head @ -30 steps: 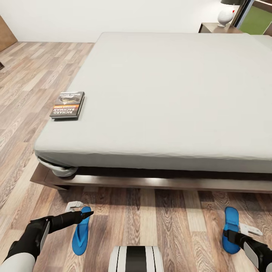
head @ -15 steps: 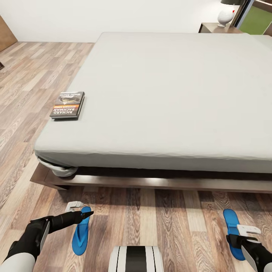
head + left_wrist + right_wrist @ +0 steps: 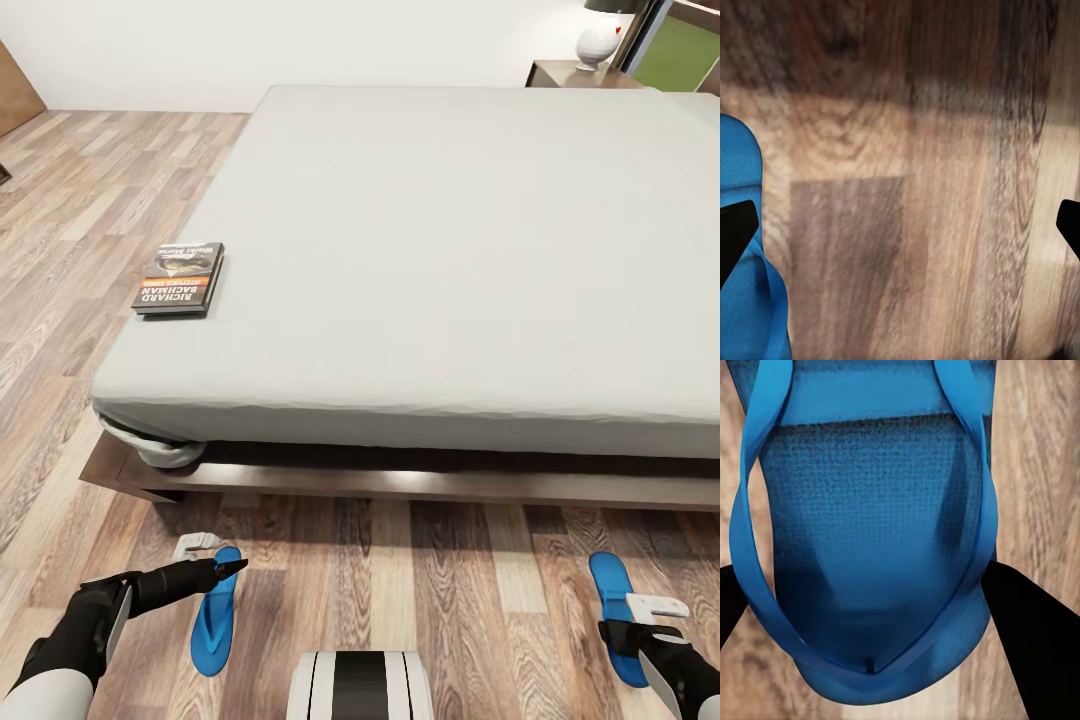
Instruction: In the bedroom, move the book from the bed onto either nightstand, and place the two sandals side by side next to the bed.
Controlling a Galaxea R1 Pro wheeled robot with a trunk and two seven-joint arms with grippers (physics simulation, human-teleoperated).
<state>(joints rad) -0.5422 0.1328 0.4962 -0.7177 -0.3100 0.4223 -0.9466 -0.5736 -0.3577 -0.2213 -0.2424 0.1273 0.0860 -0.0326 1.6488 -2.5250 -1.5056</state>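
Floor [image 3: 400, 590]: right sandal [image 3: 612, 610] between right claw [image 3: 640, 628] fingers.

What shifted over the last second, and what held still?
The right gripper drew back toward the robot, and the right-hand bright blue flip-flop sandal turned and slid slightly nearer with it; the right wrist view shows the jaws on either side of its toe end. The left gripper, left blue sandal and dark paperback book stayed put.

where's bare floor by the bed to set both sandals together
The widest bare strip is the wood floor along the bed frame, between the left sandal and the right sandal. It is tighter at each sandal, where the left gripper and right gripper sit.
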